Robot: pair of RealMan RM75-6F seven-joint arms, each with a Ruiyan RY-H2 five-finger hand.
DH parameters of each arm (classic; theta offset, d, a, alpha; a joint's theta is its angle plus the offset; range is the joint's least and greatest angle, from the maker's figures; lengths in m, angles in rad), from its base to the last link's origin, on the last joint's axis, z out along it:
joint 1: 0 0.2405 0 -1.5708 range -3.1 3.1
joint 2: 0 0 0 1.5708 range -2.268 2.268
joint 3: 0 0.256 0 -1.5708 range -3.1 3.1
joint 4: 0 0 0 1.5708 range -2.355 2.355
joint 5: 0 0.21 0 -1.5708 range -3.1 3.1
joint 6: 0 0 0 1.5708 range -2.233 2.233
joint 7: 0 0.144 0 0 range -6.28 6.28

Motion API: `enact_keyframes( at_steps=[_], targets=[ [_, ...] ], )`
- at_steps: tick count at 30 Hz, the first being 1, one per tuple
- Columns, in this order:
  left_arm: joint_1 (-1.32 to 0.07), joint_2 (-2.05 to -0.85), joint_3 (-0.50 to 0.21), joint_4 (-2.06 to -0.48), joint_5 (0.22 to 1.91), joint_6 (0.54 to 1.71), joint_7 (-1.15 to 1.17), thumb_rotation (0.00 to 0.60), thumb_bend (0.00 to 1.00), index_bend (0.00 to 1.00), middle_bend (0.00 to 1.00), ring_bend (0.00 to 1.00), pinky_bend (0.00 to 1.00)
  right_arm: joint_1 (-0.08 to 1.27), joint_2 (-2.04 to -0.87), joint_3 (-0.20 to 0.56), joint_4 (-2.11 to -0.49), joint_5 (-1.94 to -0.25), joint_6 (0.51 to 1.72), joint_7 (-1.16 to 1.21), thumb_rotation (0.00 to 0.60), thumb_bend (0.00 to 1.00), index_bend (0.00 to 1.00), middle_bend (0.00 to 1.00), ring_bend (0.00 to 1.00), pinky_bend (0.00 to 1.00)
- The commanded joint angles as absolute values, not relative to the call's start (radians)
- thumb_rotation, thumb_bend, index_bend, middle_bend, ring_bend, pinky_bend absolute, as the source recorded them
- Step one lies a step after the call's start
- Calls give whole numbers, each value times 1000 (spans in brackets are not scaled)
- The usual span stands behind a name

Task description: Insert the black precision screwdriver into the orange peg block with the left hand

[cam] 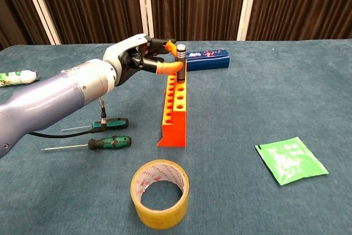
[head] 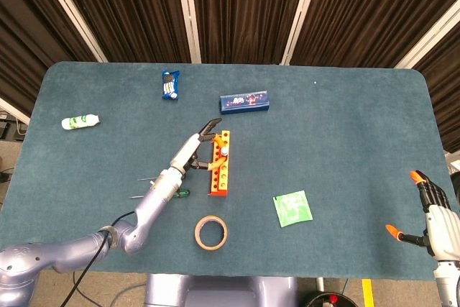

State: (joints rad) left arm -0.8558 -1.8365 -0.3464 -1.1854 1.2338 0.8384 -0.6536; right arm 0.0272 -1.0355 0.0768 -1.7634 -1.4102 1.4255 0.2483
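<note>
The orange peg block (cam: 175, 108) lies mid-table, its long side running away from me; in the head view the peg block (head: 220, 165) sits left of centre. The black precision screwdriver (cam: 180, 57) stands upright in a hole at the block's far end, seen from above as the screwdriver's cap (head: 224, 150). My left hand (cam: 137, 56) reaches in from the left and pinches the screwdriver's shaft between orange-tipped fingertips (cam: 169, 68). The left hand (head: 195, 149) lies beside the block. My right hand (head: 433, 213) hovers at the table's near right edge, fingers spread, holding nothing.
Two green-handled screwdrivers (cam: 110, 133) lie left of the block. A yellow tape roll (cam: 160, 193) stands in front, a green packet (cam: 291, 160) to the right. A blue box (cam: 206, 59) lies behind the block. A white bottle (head: 80, 121) and a blue packet (head: 169, 85) lie far left.
</note>
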Motion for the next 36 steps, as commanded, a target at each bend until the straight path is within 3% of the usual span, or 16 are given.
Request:
enact_keyframes(
  at_steps=[1, 5, 10, 20, 26, 36],
  targets=[
    [-858, -1829, -342, -1192, 1239, 835, -643, 600, 152, 197, 0, 0, 0, 28, -1036, 77, -1763, -1410, 1425, 248, 600, 40, 0, 0, 0, 0],
    [-858, -1818, -340, -1207, 1238, 834, -623, 600, 117, 16, 0, 0, 0, 27, -1037, 77, -1762, -1410, 1426, 246, 600, 40, 0, 0, 0, 0],
    [-850, -1787, -341, -1258, 1243, 850, -591, 600, 61, 0, 0, 0, 0, 27, -1037, 77, -1762, -1412, 1428, 247, 600, 40, 0, 0, 0, 0],
    [-800, -1661, -357, -1465, 1291, 970, -504, 600, 65, 7, 0, 0, 0, 27, -1043, 78, -1754, -1416, 1436, 231, 600, 43, 0, 0, 0, 0],
    [-691, -1521, -296, -1623, 1321, 1107, -318, 600, 128, 41, 0, 0, 0, 28, -1043, 76, -1752, -1409, 1430, 207, 600, 44, 0, 0, 0, 0],
    [-455, -1208, -110, -1833, 1279, 1260, 3, 600, 125, 2, 0, 0, 0, 30, -1038, 70, -1772, -1374, 1415, 96, 600, 42, 0, 0, 0, 0]
  ],
)
